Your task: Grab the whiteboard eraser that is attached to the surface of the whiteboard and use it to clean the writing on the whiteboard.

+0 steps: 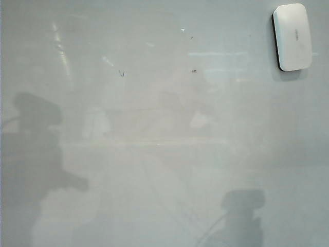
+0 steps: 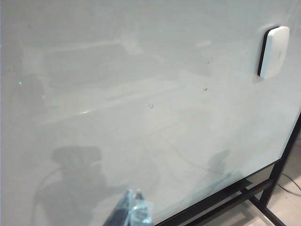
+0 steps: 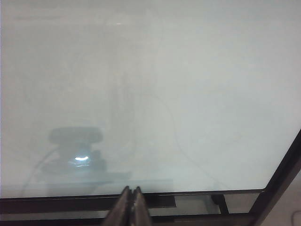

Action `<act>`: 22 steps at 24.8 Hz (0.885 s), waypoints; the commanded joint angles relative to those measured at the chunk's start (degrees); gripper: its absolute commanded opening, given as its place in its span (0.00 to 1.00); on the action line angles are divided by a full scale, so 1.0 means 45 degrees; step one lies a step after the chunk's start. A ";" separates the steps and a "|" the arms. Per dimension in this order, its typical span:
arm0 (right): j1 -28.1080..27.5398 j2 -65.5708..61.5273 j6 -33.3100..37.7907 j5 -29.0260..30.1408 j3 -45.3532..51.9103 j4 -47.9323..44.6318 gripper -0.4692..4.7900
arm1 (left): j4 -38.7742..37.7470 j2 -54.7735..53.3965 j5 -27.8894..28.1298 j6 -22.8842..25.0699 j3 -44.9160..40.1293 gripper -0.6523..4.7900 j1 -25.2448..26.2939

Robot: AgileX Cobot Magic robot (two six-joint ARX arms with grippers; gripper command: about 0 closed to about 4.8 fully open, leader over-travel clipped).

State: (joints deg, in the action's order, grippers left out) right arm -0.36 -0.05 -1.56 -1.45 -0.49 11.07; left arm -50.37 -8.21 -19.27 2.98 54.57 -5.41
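We see lots of open room over the big shiny pale grey whiteboard (image 1: 164, 154). The only thing sticking up from it is the white rounded plastic eraser with a black base (image 1: 292, 36), up in one far corner. Our left gripper (image 2: 134, 212) is higher up, and our right gripper (image 3: 131, 207), its fingers pressed together, sits low at the near edge, by the black metal frame bars (image 3: 277, 188) below the board.

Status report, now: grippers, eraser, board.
Left gripper shut, empty, higher than right one. Right gripper shut, empty. Whiteboard eraser stuck on whiteboard, upper right. Nothing in the way.
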 commanded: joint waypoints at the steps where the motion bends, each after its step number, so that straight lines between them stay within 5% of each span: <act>1: -0.0010 0.0005 -0.0044 0.0024 0.0097 -0.0136 0.09 | 0.0141 0.0000 -0.0005 0.0005 0.0034 0.12 -0.0010; 12: -0.0010 0.0005 -0.0044 0.0029 0.0097 -0.0136 0.09 | 0.0175 0.0073 0.0165 0.0617 -0.0311 0.12 -0.0015; 14: -0.0010 0.0005 -0.0044 0.0024 0.0097 -0.0141 0.09 | 0.1554 0.0238 0.1166 0.0675 -0.2176 0.12 0.0005; 22: -0.0010 0.0005 -0.0039 0.0024 0.0097 -0.0136 0.09 | 0.7888 0.0670 0.1467 0.0665 -0.7723 0.12 0.0209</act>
State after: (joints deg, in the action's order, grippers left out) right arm -0.38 -0.08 -1.56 -1.43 -0.49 11.07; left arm -21.78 -5.15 -12.80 5.80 22.24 -5.17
